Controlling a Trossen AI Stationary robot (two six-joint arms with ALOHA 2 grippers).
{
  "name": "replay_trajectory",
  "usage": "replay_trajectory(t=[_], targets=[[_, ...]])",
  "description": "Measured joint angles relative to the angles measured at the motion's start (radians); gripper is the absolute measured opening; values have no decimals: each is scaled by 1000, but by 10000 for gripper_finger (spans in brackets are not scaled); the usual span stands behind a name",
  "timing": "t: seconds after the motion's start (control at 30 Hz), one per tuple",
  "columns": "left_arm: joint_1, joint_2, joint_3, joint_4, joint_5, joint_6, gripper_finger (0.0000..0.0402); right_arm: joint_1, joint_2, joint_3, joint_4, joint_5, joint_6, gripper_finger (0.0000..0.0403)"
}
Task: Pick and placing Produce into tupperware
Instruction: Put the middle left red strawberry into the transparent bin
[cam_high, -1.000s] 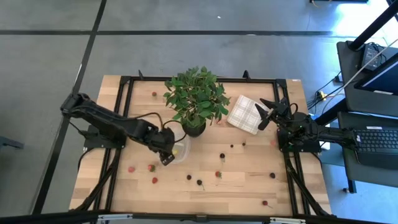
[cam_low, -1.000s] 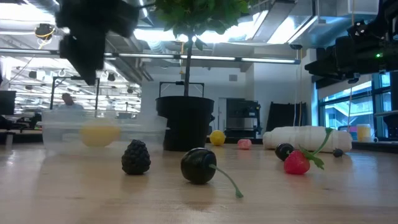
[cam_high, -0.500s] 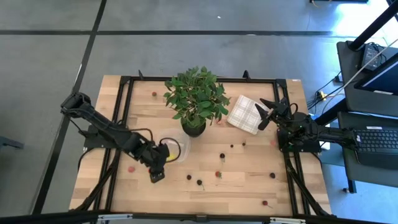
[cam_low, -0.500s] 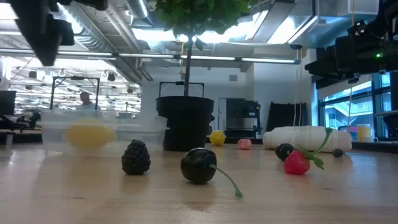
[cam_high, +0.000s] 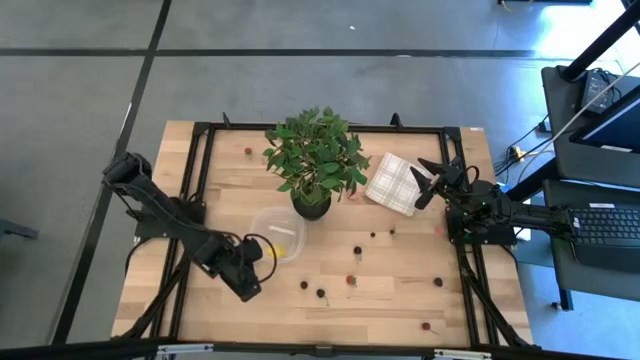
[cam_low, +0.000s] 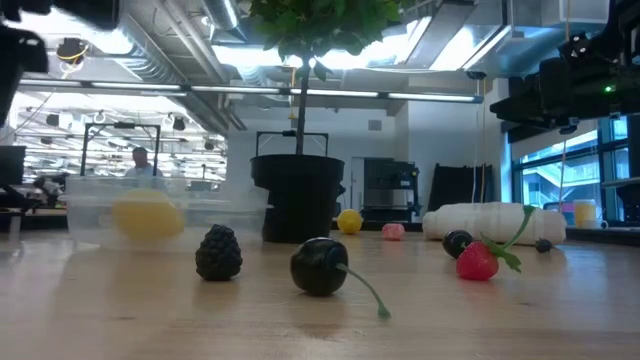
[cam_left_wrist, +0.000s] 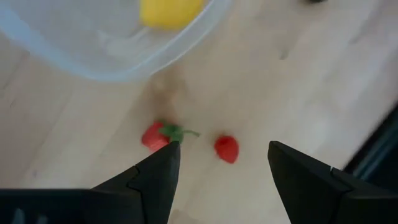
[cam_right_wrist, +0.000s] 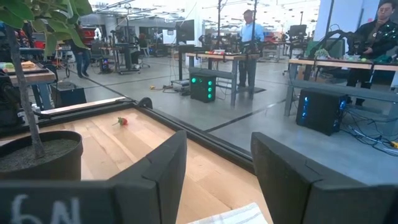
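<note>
The clear tupperware (cam_high: 278, 236) rests flat on the wooden table in front of the plant pot, with a yellow lemon piece (cam_high: 279, 250) inside. My left gripper (cam_high: 247, 288) hangs open just near-left of it, pointing down. Between its fingers in the left wrist view (cam_left_wrist: 222, 148), on the table below, lie a strawberry (cam_left_wrist: 155, 135) and a small red berry (cam_left_wrist: 226, 149), neither touched. More produce lies scattered on the table: a blackberry (cam_low: 219, 252), a dark cherry (cam_low: 320, 266), another strawberry (cam_low: 478, 260). My right gripper (cam_high: 424, 185) waits open at the table's right edge.
A leafy potted plant (cam_high: 314, 160) stands at the table's middle back, with a white checked cloth (cam_high: 393, 183) to its right. Loose berries dot the near half (cam_high: 350, 281), (cam_high: 437, 282), (cam_high: 426, 326); one lies at the far left (cam_high: 248, 152). A black frame (cam_high: 196, 180) rims the table.
My left gripper has swung from over the tupperware toward the table's near edge and slightly left, sinking a little, still open. The lemon piece stays in the tupperware.
</note>
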Motion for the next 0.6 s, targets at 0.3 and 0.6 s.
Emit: replay_trajectory(t=[0.3,0.6], targets=[[-43,122,0,-11,12,224,235,0,0,0,0,0,1,182],[-46,170,0,-69,11,247,235,0,0,0,0,0,1,182]])
